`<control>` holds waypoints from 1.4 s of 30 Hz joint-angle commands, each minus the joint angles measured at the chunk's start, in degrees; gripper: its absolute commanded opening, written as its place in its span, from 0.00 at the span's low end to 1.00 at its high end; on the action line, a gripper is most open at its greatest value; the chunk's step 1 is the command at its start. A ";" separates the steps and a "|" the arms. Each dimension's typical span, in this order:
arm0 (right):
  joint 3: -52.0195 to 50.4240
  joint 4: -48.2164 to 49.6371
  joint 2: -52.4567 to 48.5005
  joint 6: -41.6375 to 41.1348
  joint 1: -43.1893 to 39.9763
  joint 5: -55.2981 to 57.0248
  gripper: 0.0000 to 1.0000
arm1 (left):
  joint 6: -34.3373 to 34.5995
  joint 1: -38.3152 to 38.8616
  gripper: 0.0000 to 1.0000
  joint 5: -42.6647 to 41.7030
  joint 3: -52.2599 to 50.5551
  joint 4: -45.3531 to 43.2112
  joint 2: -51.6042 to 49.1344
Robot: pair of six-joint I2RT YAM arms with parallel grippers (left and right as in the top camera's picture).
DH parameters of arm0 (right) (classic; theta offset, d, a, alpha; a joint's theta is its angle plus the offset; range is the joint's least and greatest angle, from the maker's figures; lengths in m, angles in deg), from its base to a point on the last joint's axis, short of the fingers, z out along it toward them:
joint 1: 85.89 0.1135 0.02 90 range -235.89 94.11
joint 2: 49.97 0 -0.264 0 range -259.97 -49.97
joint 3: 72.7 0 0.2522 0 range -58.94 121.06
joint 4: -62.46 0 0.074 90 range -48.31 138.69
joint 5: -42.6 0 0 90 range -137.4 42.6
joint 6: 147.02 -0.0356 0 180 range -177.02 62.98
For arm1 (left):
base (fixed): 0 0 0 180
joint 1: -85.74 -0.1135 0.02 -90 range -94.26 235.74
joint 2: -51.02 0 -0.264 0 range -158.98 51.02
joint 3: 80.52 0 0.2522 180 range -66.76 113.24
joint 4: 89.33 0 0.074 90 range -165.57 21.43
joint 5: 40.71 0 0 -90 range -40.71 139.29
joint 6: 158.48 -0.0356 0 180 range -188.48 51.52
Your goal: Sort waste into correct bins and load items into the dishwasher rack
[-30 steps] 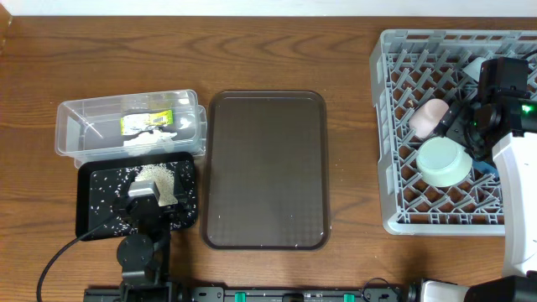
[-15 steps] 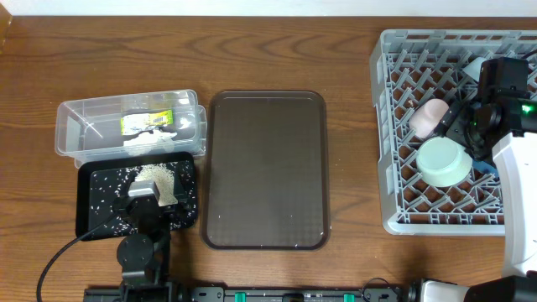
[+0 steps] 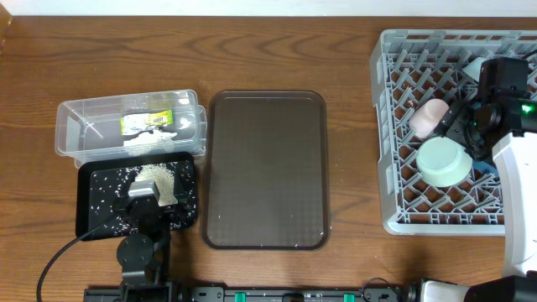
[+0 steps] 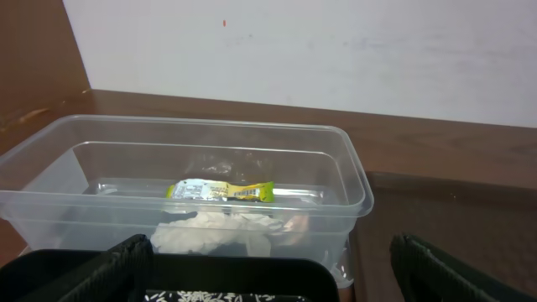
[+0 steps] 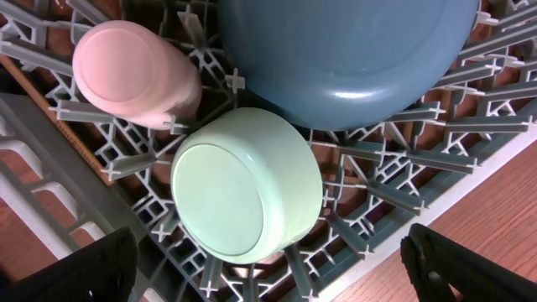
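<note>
Overhead first: clear tub point(image 3: 75, 126) at the left of the table point(image 3: 336, 50); inside it a yellow-green snack wrapper point(image 3: 147, 123) and, at its near wall, a crumpled white tissue point(image 3: 155, 139). Black tray point(image 3: 91, 220) just near of the tub, edges touching or overlapping; rice grains point(image 3: 156, 176) heaped at its far middle, loose grains scattered left and right. Left arm point(image 3: 134, 252) comes in from the near edge over this tray. Brown serving tray point(image 3: 267, 168) in the middle holds nothing visible. Dishwasher rack point(image 3: 393, 126) at the right; pink cup point(image 3: 428, 117) and mint-green bowl point(image 3: 443, 161) sit among its pegs, bowl nearer; right arm point(image 3: 513, 168) hangs over the rack's right half and hides what is below it. Surface is brown wood grain; a pale strip runs along the far edge.

Left wrist: left gripper point(image 4: 268, 281) has its fingers spread wide at the two lower corners, nothing between them; it is well above the black tray, facing the tub. Wrapper lies flat on the tub floor; tissue rests against the tub's near wall. A white wall point(image 4: 336, 50) rises behind the table.

Right wrist: right gripper point(image 5: 268, 273) likewise fully spread, holding nothing, above the rack. Mint-green bowl is base-up at centre; pink cup just beside it to the left, base showing; dark-blue dish point(image 5: 352, 59) beyond the bowl; whether they touch, cannot tell.
</note>
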 commanded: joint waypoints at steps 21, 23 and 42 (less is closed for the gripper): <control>-52.09 54.10 46.25 6.43 4.20 -13.46 0.99 | -0.37 -0.33 0.93 0.28 -1.64 1.38 0.39; -56.87 57.83 50.56 7.13 5.68 -13.55 0.99 | -0.37 -0.33 0.93 0.28 -1.64 1.38 0.39; -78.42 69.96 75.21 7.63 8.22 -15.72 0.99 | -0.37 -0.33 0.93 0.28 -1.64 1.38 0.39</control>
